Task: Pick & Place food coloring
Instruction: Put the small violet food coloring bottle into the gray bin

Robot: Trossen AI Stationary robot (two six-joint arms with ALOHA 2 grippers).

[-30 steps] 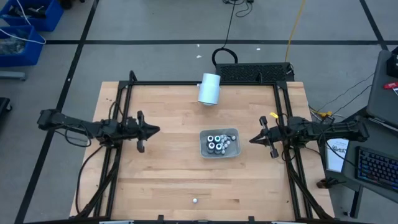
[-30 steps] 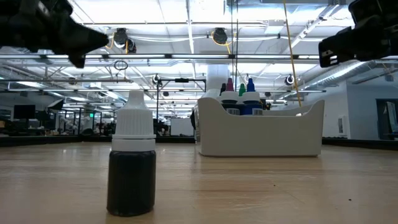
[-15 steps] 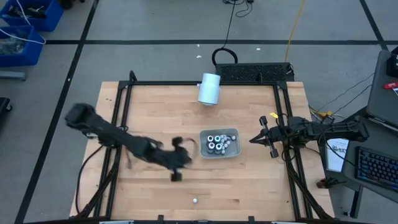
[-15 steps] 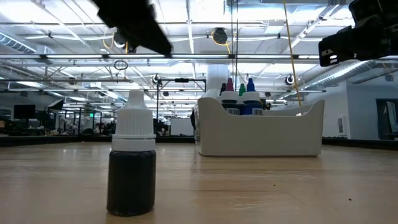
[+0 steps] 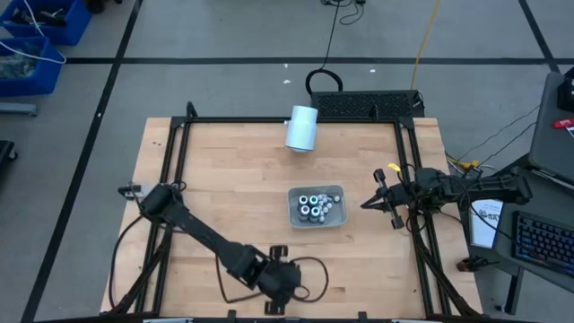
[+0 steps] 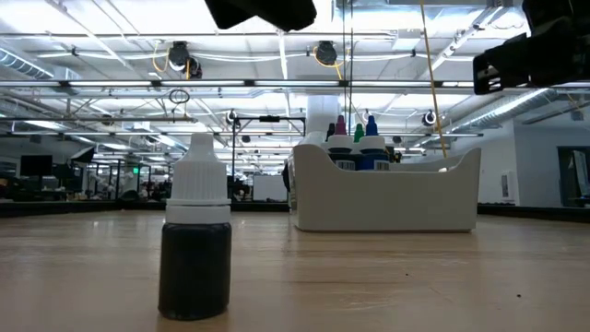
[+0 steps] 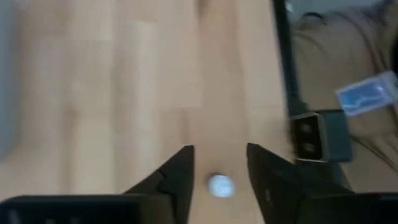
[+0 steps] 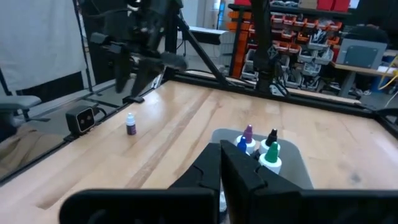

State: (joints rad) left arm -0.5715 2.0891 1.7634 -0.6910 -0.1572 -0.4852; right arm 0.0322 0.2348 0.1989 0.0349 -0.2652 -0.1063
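One small dark food coloring bottle (image 6: 195,242) with a white cap (image 7: 219,185) stands upright alone near the table's near edge. My left gripper (image 7: 219,149) hovers over it, tipped downward and open, with a finger on either side of the cap and well above it. In the high view that gripper (image 5: 280,289) hides the bottle. More food coloring bottles (image 5: 314,205) stand in the grey tray (image 5: 334,221) at mid-table. My right gripper (image 5: 366,202) waits shut at the table's right edge, pointing level at the tray.
A large white cylinder (image 5: 302,127) lies at the table's far edge. A black frame rail (image 5: 175,170) runs along each side of the table. A small dark camera box (image 7: 309,134) sits at the near edge beside the lone bottle. Bare wood lies between the tray and that bottle.
My left arm has swung out from the table's left edge, across the wood toward the near edge, and now stands over the lone bottle. Its gripper has tipped from level to pointing steeply down. The bottle and the tray have stayed put.
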